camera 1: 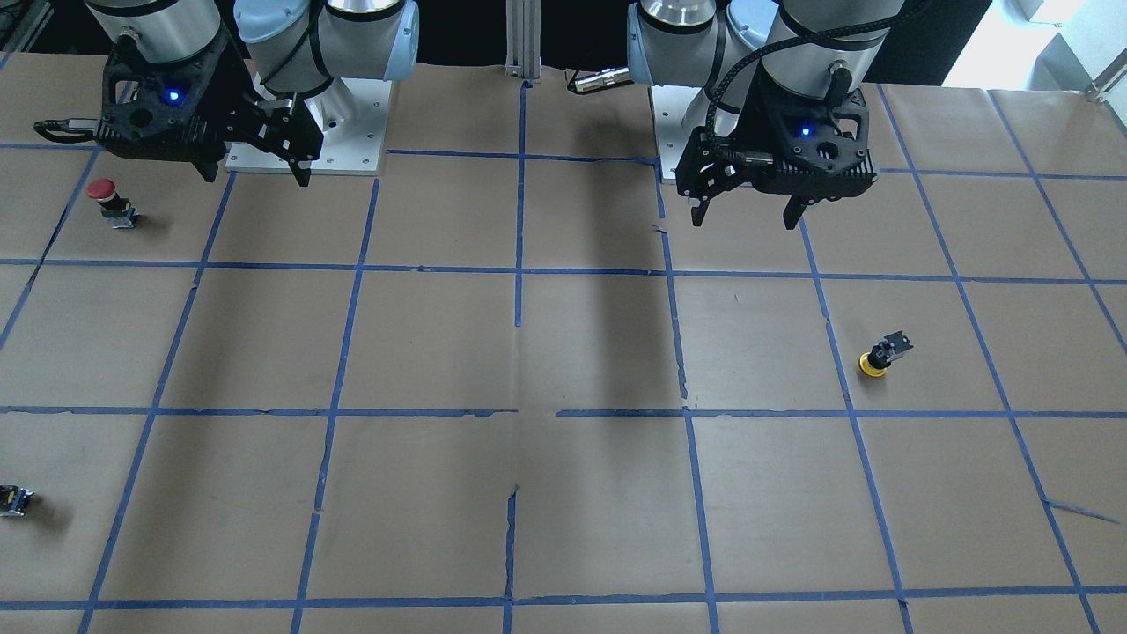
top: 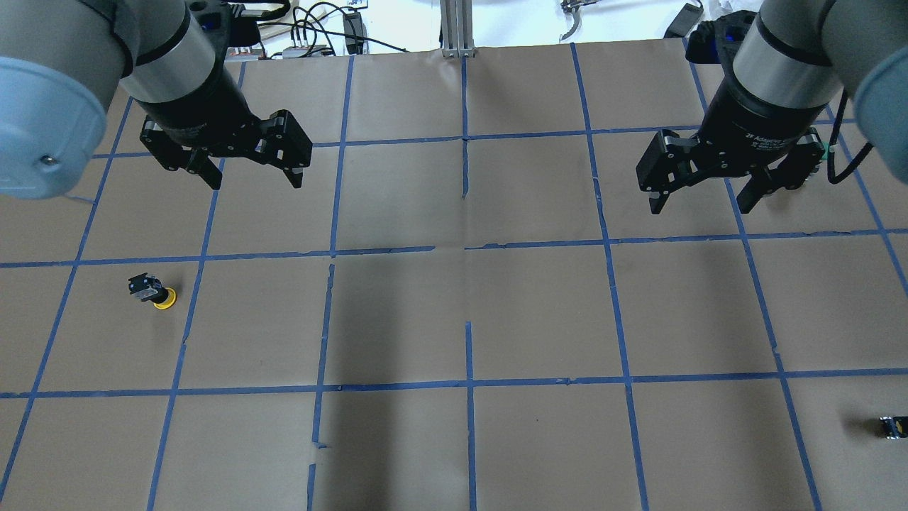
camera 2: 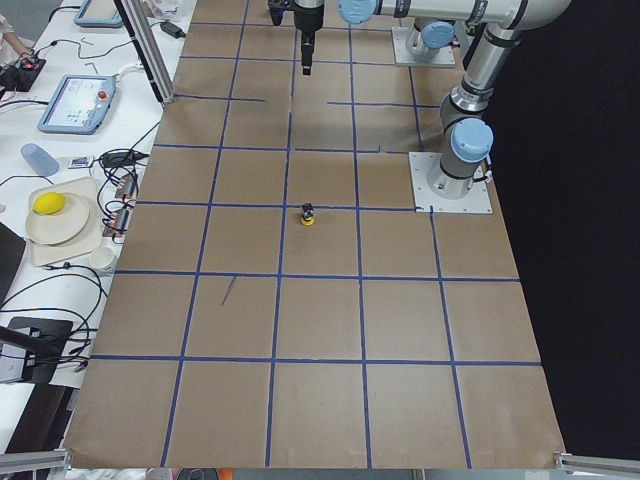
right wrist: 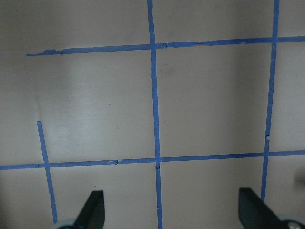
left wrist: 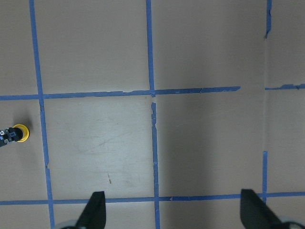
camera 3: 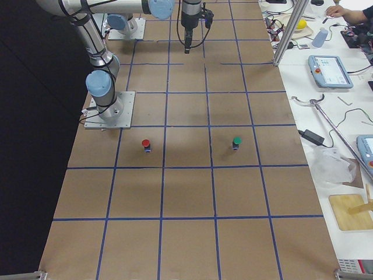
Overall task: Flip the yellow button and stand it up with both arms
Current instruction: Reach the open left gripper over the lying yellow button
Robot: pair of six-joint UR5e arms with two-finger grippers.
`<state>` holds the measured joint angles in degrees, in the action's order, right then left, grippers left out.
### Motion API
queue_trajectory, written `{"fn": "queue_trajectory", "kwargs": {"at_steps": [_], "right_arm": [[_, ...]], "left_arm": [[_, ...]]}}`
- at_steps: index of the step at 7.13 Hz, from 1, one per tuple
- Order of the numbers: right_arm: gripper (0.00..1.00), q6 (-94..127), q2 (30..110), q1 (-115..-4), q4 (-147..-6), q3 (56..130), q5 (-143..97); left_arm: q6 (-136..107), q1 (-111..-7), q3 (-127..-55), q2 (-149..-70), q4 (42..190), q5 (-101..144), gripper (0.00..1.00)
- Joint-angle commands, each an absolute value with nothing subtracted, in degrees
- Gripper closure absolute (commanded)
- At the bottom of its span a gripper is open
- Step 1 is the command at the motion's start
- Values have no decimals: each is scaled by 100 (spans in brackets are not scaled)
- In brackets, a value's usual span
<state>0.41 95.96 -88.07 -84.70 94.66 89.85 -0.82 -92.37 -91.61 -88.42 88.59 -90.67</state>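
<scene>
The yellow button [camera 1: 883, 354] rests on the brown paper on my left side, yellow cap low and black base up, tilted. It also shows in the overhead view [top: 152, 291], the exterior left view [camera 2: 308, 214] and at the left edge of the left wrist view [left wrist: 14, 134]. My left gripper [camera 1: 747, 218] hangs open and empty above the table, nearer the robot's base than the button; it shows too in the overhead view [top: 255, 181] and the left wrist view [left wrist: 174, 212]. My right gripper [camera 1: 257, 174] is open and empty over the other half [top: 700, 206], [right wrist: 171, 212].
A red-capped button [camera 1: 110, 201] stands near the right gripper, also in the exterior right view [camera 3: 145, 144]. A small dark switch block [camera 1: 13, 500] sits far out on the right side [top: 892, 426]; it shows a green top in the exterior right view [camera 3: 236, 142]. Blue tape lines grid the paper.
</scene>
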Motion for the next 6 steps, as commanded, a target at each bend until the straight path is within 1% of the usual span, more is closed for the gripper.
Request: {"fn": "queue_trajectory", "kwargs": {"at_steps": [1,2,4,5,6], "right_arm": [[0,44,9598,-8807,-8464,9466,8991],[0,35,9598,-8807,-8464,9466,8991],[0,44,9598,-8807,-8446,9466,9000],[0,44,9598,-8807,-8446,9466,9000],[0,44,9598,-8807,-8446,9466,9000]], "left_arm": [[130,-9107,-9211,-8833,8868,-9131,0],[950,-8723,-9289,-8842,8868,-9114,0],[2042,-7678,-9780,-8850,8676,-9088,0],[2109,-7290,-9948,-8929,8440,-9123,0],[2135,-6982,-10149,-9182,8133,-9123,0]]}}
